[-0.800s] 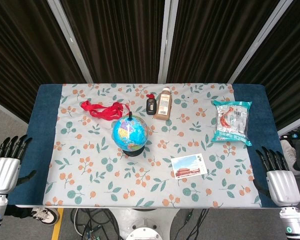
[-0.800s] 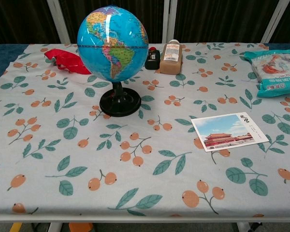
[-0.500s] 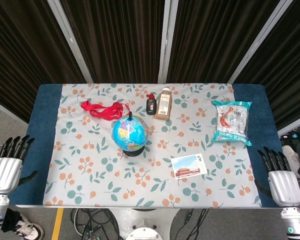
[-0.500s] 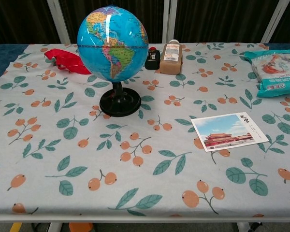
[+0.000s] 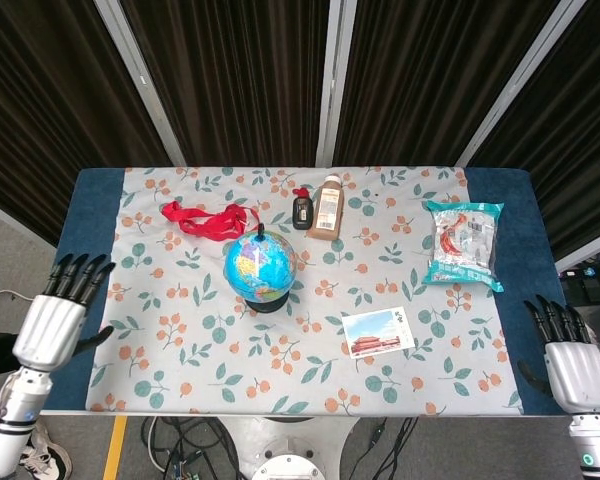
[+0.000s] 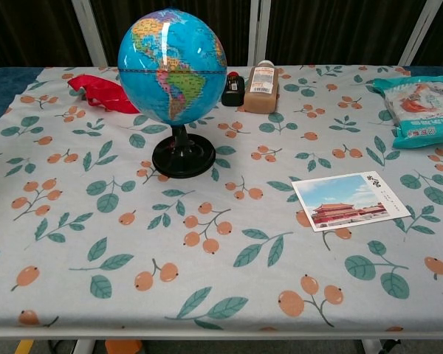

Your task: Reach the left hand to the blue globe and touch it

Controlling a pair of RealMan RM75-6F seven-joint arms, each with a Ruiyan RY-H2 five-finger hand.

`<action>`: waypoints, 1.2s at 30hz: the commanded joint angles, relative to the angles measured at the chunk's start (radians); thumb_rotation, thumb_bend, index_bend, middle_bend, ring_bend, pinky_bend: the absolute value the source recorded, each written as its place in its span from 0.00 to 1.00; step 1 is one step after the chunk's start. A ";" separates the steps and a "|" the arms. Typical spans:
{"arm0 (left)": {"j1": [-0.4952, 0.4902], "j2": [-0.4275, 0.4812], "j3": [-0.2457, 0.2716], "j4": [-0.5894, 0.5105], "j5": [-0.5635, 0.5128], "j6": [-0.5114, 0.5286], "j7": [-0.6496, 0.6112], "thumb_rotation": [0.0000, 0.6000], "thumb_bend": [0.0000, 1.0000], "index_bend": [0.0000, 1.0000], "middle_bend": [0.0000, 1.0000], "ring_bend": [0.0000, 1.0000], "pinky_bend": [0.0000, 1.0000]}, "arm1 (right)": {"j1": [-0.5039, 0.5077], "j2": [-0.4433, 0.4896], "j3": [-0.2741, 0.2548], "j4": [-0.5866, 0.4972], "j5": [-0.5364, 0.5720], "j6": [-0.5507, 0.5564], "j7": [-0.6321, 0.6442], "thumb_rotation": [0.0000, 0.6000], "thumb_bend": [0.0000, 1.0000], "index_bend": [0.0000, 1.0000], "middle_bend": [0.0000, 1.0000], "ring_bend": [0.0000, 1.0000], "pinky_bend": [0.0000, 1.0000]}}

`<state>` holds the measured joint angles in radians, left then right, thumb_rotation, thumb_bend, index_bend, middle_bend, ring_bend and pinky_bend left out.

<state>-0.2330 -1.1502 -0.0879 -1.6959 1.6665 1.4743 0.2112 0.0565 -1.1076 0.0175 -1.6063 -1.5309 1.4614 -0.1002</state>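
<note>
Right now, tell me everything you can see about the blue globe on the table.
The blue globe is a small desk globe: a glossy sphere, mostly blue ocean with multicoloured countries and a dark equator band. It looks like plastic. A short black stem carries it on a round black base, which rests on the floral tablecloth left of the table's middle. It stands upright. Nothing touches it; the red ribbon lies behind it, and the left hand is far off at the table's edge.

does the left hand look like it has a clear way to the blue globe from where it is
Probably yes. The left hand is open at the table's left edge, and only bare cloth lies between it and the blue globe; the red ribbon sits further back.
</note>
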 commanded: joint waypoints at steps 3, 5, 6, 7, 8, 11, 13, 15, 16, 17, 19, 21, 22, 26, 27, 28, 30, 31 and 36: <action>-0.108 -0.036 -0.046 -0.069 0.063 -0.085 0.067 1.00 0.14 0.09 0.07 0.00 0.00 | 0.003 0.000 -0.004 0.004 -0.002 -0.010 -0.005 1.00 0.18 0.00 0.00 0.00 0.00; -0.140 -0.051 -0.053 -0.084 0.079 -0.115 0.087 1.00 0.14 0.09 0.07 0.00 0.00 | 0.003 -0.001 -0.004 0.004 -0.004 -0.008 -0.004 1.00 0.18 0.00 0.00 0.00 0.00; -0.154 -0.058 -0.054 -0.089 0.083 -0.130 0.094 1.00 0.14 0.09 0.07 0.00 0.00 | 0.002 -0.001 -0.004 0.005 -0.004 -0.007 -0.004 1.00 0.18 0.00 0.00 0.00 0.00; -0.171 -0.067 -0.056 -0.093 0.085 -0.151 0.103 1.00 0.14 0.09 0.07 0.00 0.00 | 0.002 -0.002 -0.004 0.006 -0.004 -0.007 -0.003 1.00 0.18 0.00 0.00 0.00 0.00; -0.183 -0.073 -0.057 -0.096 0.086 -0.167 0.109 1.00 0.14 0.09 0.07 0.00 0.00 | 0.002 -0.002 -0.004 0.007 -0.003 -0.008 -0.002 1.00 0.18 0.00 0.00 0.00 0.00; -0.229 -0.092 -0.065 -0.101 0.090 -0.217 0.122 1.00 0.14 0.09 0.07 0.00 0.00 | 0.004 -0.004 -0.005 0.012 -0.002 -0.013 0.000 1.00 0.18 0.00 0.00 0.00 0.00; -0.267 -0.105 -0.080 -0.097 0.091 -0.252 0.129 1.00 0.14 0.09 0.07 0.00 0.00 | 0.006 -0.004 -0.007 0.016 -0.004 -0.017 0.000 1.00 0.17 0.00 0.00 0.00 0.00; -0.299 -0.117 -0.089 -0.092 0.088 -0.285 0.131 1.00 0.14 0.09 0.07 0.00 0.00 | 0.007 -0.004 -0.007 0.017 -0.005 -0.017 0.001 1.00 0.16 0.00 0.00 0.00 0.00; -0.317 -0.124 -0.092 -0.087 0.083 -0.305 0.132 1.00 0.14 0.09 0.07 0.00 0.00 | 0.006 -0.004 -0.006 0.018 -0.005 -0.016 0.003 1.00 0.16 0.00 0.00 0.00 0.00; -0.329 -0.129 -0.094 -0.084 0.079 -0.319 0.133 1.00 0.14 0.09 0.07 0.00 0.00 | 0.006 -0.004 -0.006 0.019 -0.005 -0.015 0.004 1.00 0.16 0.00 0.00 0.00 0.00; -0.349 -0.138 -0.093 -0.080 0.072 -0.343 0.132 1.00 0.14 0.09 0.07 0.00 0.00 | 0.005 -0.004 -0.006 0.021 -0.004 -0.015 0.008 1.00 0.16 0.00 0.00 0.00 0.00; -0.367 -0.150 -0.090 -0.075 0.066 -0.360 0.130 1.00 0.14 0.09 0.07 0.00 0.00 | 0.005 -0.004 -0.006 0.024 -0.003 -0.016 0.012 1.00 0.16 0.00 0.00 0.00 0.00; -0.372 -0.155 -0.089 -0.071 0.064 -0.364 0.129 1.00 0.14 0.09 0.07 0.00 0.00 | 0.005 -0.004 -0.006 0.025 -0.002 -0.017 0.013 1.00 0.16 0.00 0.00 0.00 0.00; -0.393 -0.170 -0.088 -0.060 0.051 -0.375 0.129 1.00 0.14 0.09 0.07 0.00 0.00 | 0.006 -0.003 -0.005 0.027 -0.001 -0.017 0.019 1.00 0.16 0.00 0.00 0.00 0.00; -0.397 -0.173 -0.089 -0.057 0.049 -0.376 0.130 1.00 0.14 0.09 0.07 0.00 0.00 | 0.006 -0.003 -0.005 0.028 -0.001 -0.017 0.020 1.00 0.16 0.00 0.00 0.00 0.00; -0.402 -0.175 -0.089 -0.053 0.046 -0.378 0.131 1.00 0.14 0.09 0.07 0.00 0.00 | 0.006 -0.004 -0.005 0.029 -0.001 -0.017 0.021 1.00 0.16 0.00 0.00 0.00 0.00; -0.408 -0.178 -0.088 -0.048 0.041 -0.380 0.133 1.00 0.14 0.09 0.07 0.00 0.00 | 0.006 -0.006 -0.005 0.032 0.000 -0.017 0.022 1.00 0.16 0.00 0.00 0.00 0.00; -0.411 -0.181 -0.086 -0.046 0.038 -0.380 0.133 1.00 0.14 0.09 0.07 0.00 0.00 | 0.006 -0.007 -0.006 0.033 0.001 -0.019 0.022 1.00 0.16 0.00 0.00 0.00 0.00; -0.419 -0.196 -0.073 -0.028 0.025 -0.382 0.146 1.00 0.14 0.09 0.07 0.00 0.00 | 0.006 -0.009 -0.006 0.036 0.000 -0.019 0.022 1.00 0.16 0.00 0.00 0.00 0.00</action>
<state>-0.6504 -1.3438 -0.1623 -1.7258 1.6939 1.0933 0.3547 0.0621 -1.1161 0.0111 -1.5707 -1.5308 1.4424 -0.0781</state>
